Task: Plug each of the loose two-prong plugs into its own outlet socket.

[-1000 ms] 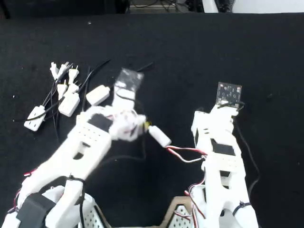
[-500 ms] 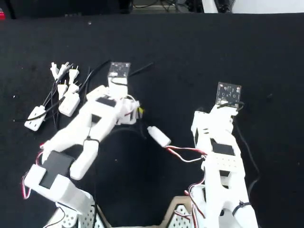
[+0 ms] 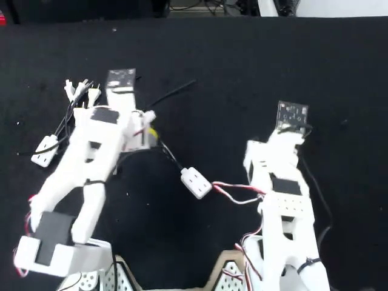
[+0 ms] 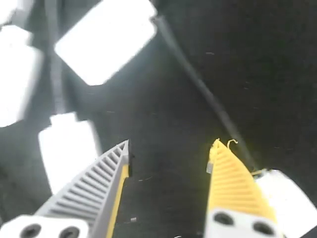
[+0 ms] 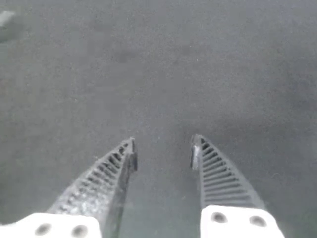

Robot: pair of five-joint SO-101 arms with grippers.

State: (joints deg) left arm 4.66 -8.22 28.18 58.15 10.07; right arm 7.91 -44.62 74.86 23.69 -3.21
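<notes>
Beside the left hand (image 4: 171, 145) — white sockets (image 4: 104, 39), black cord (image 4: 198, 84)

This looks like a robotics lab bench: a table (image 3: 254, 66) draped in black cloth, two white robot arms (image 3: 85, 163) with bare red-and-white wires (image 3: 233, 193) mounted at the lower edge, and tangled cables (image 3: 209, 8) behind at the upper edge.

White two-prong plugs (image 3: 85, 92) lie bunched, unplugged, far left on the counter (image 3: 242, 60); one socket (image 3: 195, 182) sits face-up mid-counter, another socket (image 3: 45, 151) near them.
</notes>
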